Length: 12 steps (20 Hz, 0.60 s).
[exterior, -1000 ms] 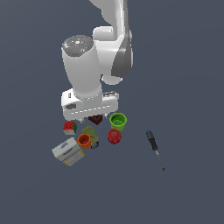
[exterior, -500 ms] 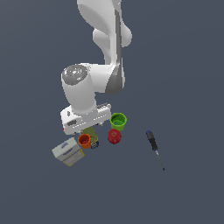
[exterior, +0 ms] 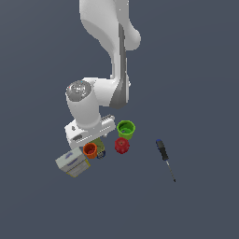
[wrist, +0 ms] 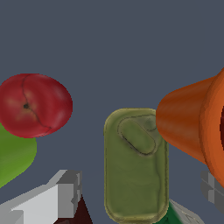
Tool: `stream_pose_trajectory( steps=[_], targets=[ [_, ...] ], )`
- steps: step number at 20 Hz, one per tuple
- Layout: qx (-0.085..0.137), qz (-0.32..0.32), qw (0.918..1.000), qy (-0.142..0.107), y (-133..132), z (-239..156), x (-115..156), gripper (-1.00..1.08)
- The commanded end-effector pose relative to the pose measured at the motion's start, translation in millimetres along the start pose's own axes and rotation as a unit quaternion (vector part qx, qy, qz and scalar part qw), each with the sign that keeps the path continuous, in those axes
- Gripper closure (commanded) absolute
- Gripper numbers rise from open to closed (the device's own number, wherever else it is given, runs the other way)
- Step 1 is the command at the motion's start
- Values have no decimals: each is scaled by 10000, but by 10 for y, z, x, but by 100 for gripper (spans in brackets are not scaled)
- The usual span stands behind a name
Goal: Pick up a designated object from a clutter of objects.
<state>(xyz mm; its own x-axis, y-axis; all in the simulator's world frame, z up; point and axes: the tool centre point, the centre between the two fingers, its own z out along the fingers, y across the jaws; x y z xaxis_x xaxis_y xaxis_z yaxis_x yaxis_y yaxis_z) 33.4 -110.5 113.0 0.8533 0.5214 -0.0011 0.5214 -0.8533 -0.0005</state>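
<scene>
Wrist view: the flat olive-green tin with rounded corners (wrist: pixel 136 164) lies face-up on the dark grey desk (wrist: pixel 109 43), between the two pale grey fingers (wrist: pixel 61 192), which stand apart on either side of it without touching. An orange plastic cup (wrist: pixel 192 127) stands upright beside the tin, and a red rounded lump (wrist: pixel 35 105) sits apart. In the exterior view the white arm (exterior: pixel 91 109) hangs low over the clutter, hiding part of the tin (exterior: pixel 98 144); a black-handled screwdriver (exterior: pixel 165 158) lies well apart toward the exterior view's right.
</scene>
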Motion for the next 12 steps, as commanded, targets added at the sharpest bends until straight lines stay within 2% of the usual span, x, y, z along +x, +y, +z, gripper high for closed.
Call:
stream_pose_trajectory(
  steps=[1, 7, 12],
  targets=[
    [-2, -58, 10000, 5, 9, 35, -4, -92],
    [0, -50, 10000, 2, 9, 66, -8, -92],
    [-1, -56, 10000, 3, 5, 254, -13, -92]
  ],
)
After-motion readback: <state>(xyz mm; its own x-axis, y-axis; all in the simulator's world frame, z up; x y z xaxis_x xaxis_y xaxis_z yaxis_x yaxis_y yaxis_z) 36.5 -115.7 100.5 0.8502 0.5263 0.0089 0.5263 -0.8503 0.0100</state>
